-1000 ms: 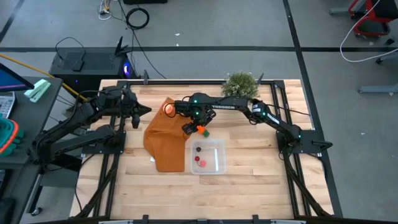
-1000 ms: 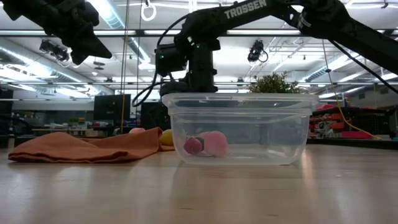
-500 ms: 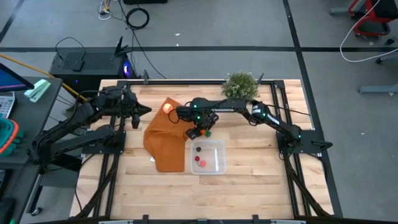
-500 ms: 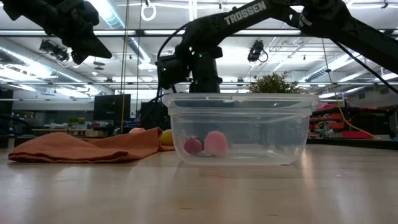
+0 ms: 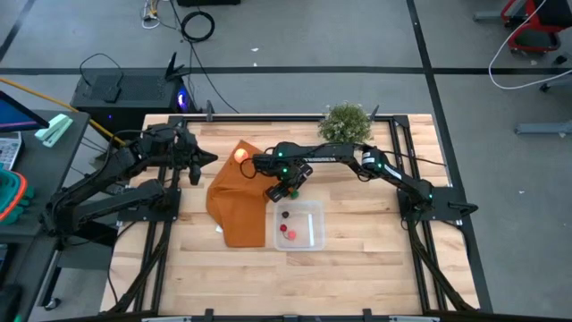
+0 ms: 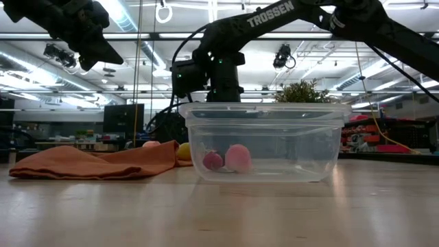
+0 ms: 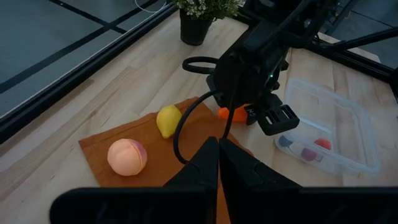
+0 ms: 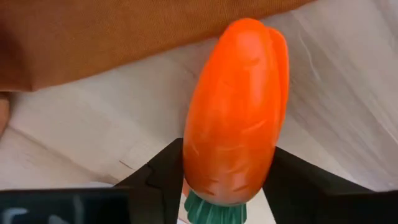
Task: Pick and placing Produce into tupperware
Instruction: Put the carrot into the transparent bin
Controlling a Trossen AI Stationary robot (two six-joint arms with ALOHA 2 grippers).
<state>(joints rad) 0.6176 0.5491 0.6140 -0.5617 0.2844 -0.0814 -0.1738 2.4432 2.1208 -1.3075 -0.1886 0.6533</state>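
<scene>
Carrot (image 8: pixel 236 112), a small stiff toy piece, looks light and smooth, likely slippery; the hold is near its green-topped end. Right jaws (image 5: pixel 286 187) pinch it from both sides, above the counter (image 5: pixel 357 259) between the orange cloth (image 5: pixel 237 201) and the tupperware (image 5: pixel 315 234). Left jaws (image 7: pixel 219 163), pressed together, wait well apart.

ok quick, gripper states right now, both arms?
Left gripper: closed, holding nothing, raised off the table's left side.
Right gripper: closed on the carrot, beside the tupperware.
</scene>
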